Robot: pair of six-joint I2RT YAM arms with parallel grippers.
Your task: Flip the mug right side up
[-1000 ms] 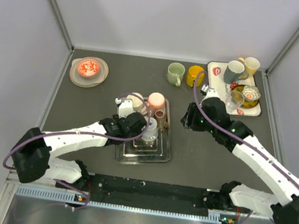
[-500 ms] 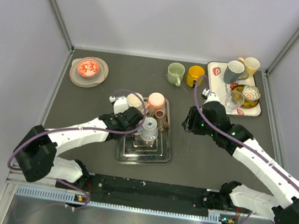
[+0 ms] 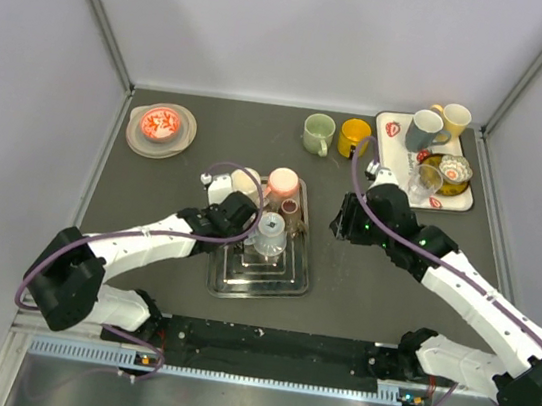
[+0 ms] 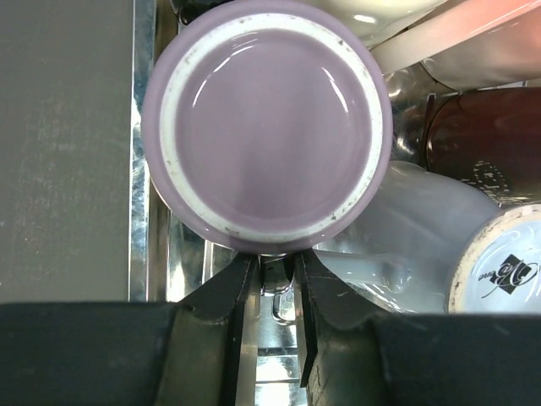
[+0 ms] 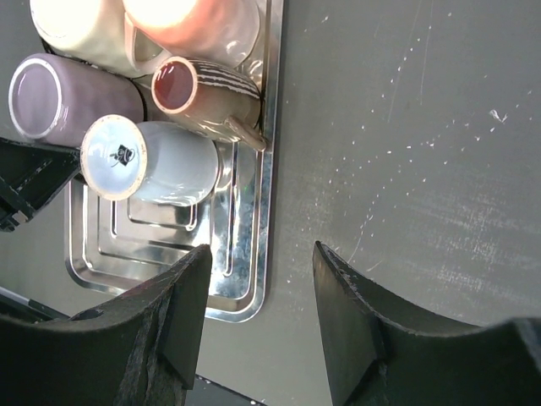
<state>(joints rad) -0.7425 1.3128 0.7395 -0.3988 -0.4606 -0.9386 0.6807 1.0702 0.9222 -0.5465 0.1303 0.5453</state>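
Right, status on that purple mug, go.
Left gripper pinched on purple mug, apparently at its handle. Mug upside down in metal tray. Right gripper open, empty. White mug and brown cup packed close beside.

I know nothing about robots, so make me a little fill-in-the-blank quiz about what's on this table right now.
The purple mug stands ___ on the metal tray.
The right gripper is ___, holding nothing.
The mug beside the green mug is coloured ___.
Missing words: upside down; open; yellow.
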